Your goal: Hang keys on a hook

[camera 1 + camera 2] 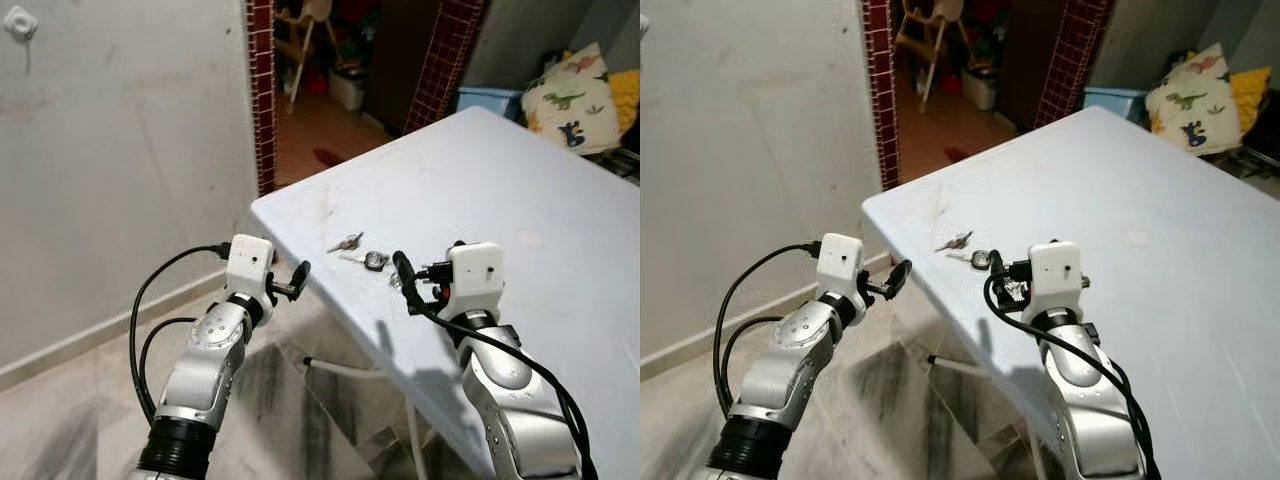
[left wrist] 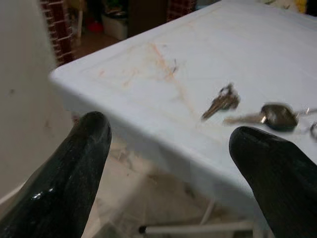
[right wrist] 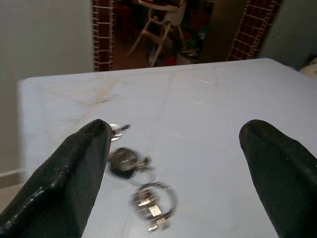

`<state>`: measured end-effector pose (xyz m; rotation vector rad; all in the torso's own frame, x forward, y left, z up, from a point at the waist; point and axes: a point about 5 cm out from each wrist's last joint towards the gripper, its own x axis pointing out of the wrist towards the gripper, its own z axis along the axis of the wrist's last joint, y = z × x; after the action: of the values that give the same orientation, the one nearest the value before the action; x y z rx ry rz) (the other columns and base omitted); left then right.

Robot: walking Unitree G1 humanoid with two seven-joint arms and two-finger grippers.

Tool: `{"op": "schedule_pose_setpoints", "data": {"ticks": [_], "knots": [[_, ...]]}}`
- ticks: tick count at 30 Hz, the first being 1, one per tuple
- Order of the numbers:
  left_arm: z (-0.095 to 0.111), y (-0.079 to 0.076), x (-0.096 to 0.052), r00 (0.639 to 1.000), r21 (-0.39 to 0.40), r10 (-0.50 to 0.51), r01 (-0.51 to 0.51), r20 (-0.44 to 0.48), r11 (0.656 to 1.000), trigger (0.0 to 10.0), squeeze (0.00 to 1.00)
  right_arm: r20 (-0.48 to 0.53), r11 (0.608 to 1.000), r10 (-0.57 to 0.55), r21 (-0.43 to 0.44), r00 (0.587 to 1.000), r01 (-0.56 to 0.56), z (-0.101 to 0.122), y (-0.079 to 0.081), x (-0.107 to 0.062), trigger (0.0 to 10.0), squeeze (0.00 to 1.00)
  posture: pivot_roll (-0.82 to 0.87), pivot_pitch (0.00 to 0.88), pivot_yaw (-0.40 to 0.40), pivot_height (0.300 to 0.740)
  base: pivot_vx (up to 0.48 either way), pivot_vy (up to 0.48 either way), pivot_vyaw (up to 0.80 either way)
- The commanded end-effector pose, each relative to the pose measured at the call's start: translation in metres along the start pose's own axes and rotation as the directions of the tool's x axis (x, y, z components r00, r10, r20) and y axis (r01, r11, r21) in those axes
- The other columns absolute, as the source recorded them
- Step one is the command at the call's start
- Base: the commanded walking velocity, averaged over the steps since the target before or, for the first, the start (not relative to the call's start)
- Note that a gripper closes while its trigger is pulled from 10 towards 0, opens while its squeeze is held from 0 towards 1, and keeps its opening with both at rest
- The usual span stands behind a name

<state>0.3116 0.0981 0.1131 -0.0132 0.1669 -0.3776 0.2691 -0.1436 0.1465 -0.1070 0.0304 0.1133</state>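
A bunch of keys lies near the corner of the pale blue table (image 1: 520, 180): small brass keys (image 1: 346, 242), a black-headed key (image 1: 373, 260) and a metal ring (image 3: 151, 201). My right gripper (image 1: 408, 283) hovers open over the table just on the near side of the keys, which lie between and ahead of its fingers (image 3: 79, 168). My left gripper (image 1: 296, 280) is open off the table's left edge, above the floor, and points towards the corner and the keys (image 2: 221, 101). A small white hook (image 1: 20, 22) sits high on the grey wall, far left.
Behind the table's corner, a doorway between red-tiled pillars (image 1: 262, 90) opens onto a room with a high chair (image 1: 930, 40). A blue bin (image 1: 490, 98) and a dinosaur-print pillow (image 1: 570, 95) lie at the back right. The table's white legs (image 1: 345, 368) stand on tiled floor.
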Motion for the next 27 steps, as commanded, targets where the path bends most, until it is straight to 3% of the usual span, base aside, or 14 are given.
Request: {"op": "schedule_pose_setpoints", "data": {"ticks": [1, 9, 18, 27], "knots": [[0.002, -0.006, -0.001, 1.000, 0.006, -0.024, 0.024, 0.007, 1.000, 10.0, 0.00, -0.008, 1.000, -0.004, 0.000, 1.000, 0.004, 0.000, -0.002, 0.000, 10.0, 0.00, 0.00, 0.004, -0.062, 0.740, 0.326, 0.000, 0.00], [0.001, -0.009, -0.003, 1.000, 0.013, -0.029, 0.029, 0.009, 1.000, 10.0, 0.00, -0.026, 1.000, 0.000, -0.005, 1.000, 0.000, -0.003, -0.001, -0.001, 10.0, 0.00, 0.00, 0.001, -0.062, 0.740, 0.073, 0.000, 0.00], [-0.002, -0.015, -0.008, 0.999, 0.038, -0.050, 0.050, 0.001, 0.998, 10.0, 0.00, -0.103, 0.997, -0.044, -0.068, 0.994, 0.037, -0.011, -0.009, -0.005, 10.0, 0.00, -0.01, 0.011, -0.073, 0.740, 0.000, 0.000, 0.00], [0.000, -0.015, -0.008, 0.999, 0.030, -0.032, 0.032, 0.001, 0.999, 10.0, 0.00, -0.117, 0.996, -0.069, -0.058, 0.991, 0.063, -0.007, -0.012, -0.005, 10.0, 0.00, -0.02, 0.018, -0.079, 0.740, 0.000, 0.000, -0.07]]}}
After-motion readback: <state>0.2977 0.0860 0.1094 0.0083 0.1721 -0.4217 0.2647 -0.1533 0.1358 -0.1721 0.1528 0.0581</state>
